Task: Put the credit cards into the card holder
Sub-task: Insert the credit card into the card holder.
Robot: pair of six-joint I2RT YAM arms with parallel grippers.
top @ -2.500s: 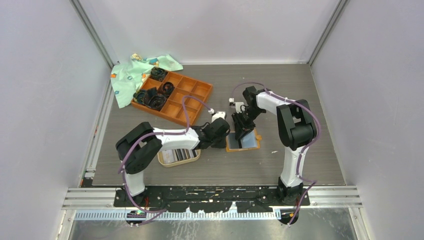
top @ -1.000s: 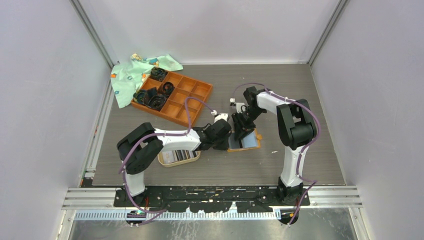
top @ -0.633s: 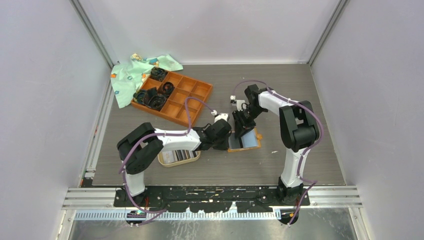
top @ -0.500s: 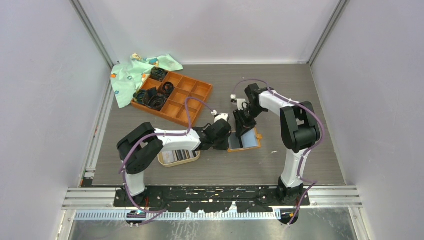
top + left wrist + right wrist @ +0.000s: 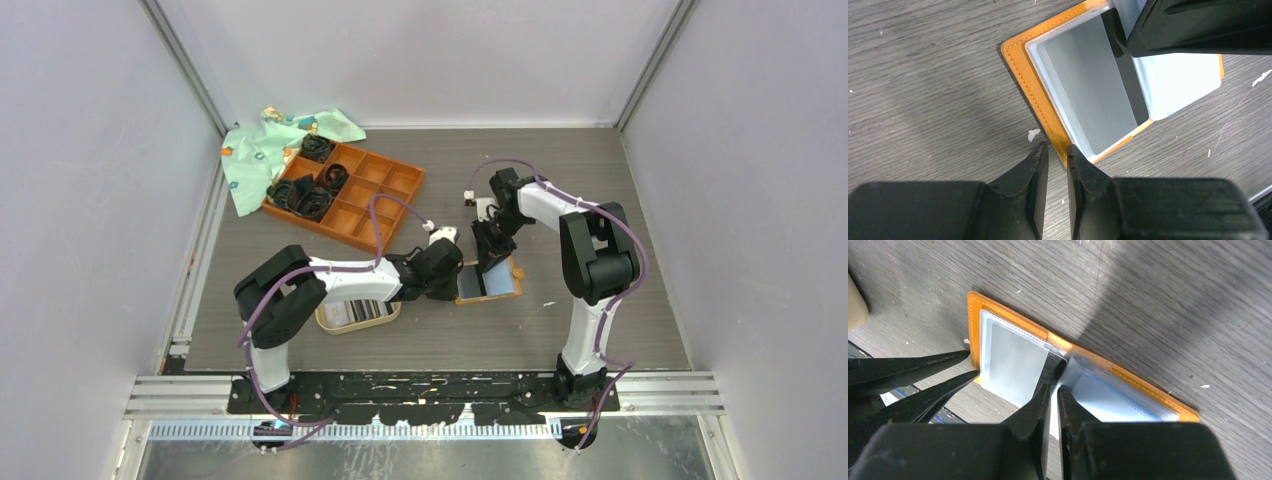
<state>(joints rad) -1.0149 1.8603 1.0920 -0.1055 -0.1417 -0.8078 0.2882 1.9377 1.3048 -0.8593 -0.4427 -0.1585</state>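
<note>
The orange card holder [image 5: 505, 291] lies open on the table, grey pockets up. My left gripper [image 5: 1054, 149] is part open at its orange near-left rim [image 5: 1020, 70]. A grey credit card [image 5: 1088, 95] with a black stripe [image 5: 1126, 85] sits in the left pocket. My right gripper [image 5: 1053, 386] stands over the holder's middle fold, jaws almost together, tips against the card's striped edge [image 5: 1053, 367]; nothing shows between them. More credit cards [image 5: 357, 310] lie in the oval dish, partly under the left arm.
The tan-rimmed oval dish [image 5: 330, 322] sits at the near left below the left arm. An orange-brown compartment tray [image 5: 385, 180] with dark coils stands at the back left, a pale green cloth [image 5: 262, 150] behind it. A white scrap [image 5: 548, 304] lies right of the holder.
My right gripper's jaws have closed and it has stayed nearly in place over the holder. The left gripper has stayed part open at the holder's rim.
</note>
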